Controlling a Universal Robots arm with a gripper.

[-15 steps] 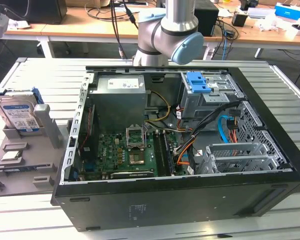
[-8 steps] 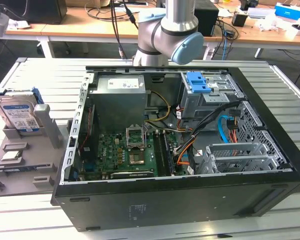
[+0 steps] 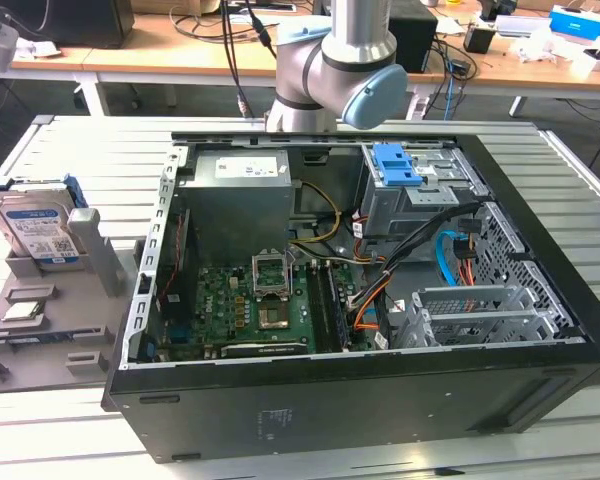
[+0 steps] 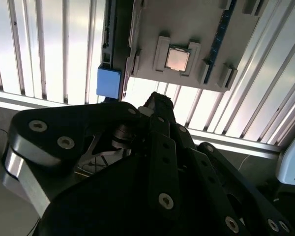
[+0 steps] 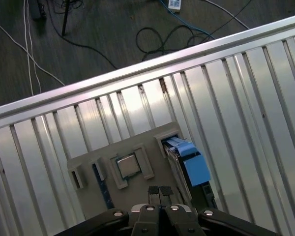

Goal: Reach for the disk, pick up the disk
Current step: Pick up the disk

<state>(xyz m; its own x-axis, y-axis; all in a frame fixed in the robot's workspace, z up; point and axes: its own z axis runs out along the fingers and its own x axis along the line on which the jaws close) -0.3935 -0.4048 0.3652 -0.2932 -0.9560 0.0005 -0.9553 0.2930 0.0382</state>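
Hovering above the grey plastic fixture tray [image 3: 75,310], the black two-fingered gripper [image 5: 160,192] is pressing its fingertips together, as far as the first wrist view shows, and is gripping nothing. Below it, the small square silver chip [image 5: 127,166] is lying in a pocket near the tray's middle. Just beside that pocket the disk [image 5: 189,160], a flat rectangular silver metal hard drive with a blue-and-white label and blue plastic side rails, is standing on edge in a slot along the tray's edge, apart from the fingers. The tray is resting near the edge of the ribbed metal tabletop [image 3: 60,430] on the exterior view's left, with the open black computer case [image 3: 360,410] sitting beside it at the tabletop's middle. I am judging the risks this way: closed fingers coming down would be striking the drive's upper rail or the chip rather than straddling the drive. A hold on the smooth blue rails alone, or a pull off the slot's line, would be letting the drive slip or jam against the slot walls.
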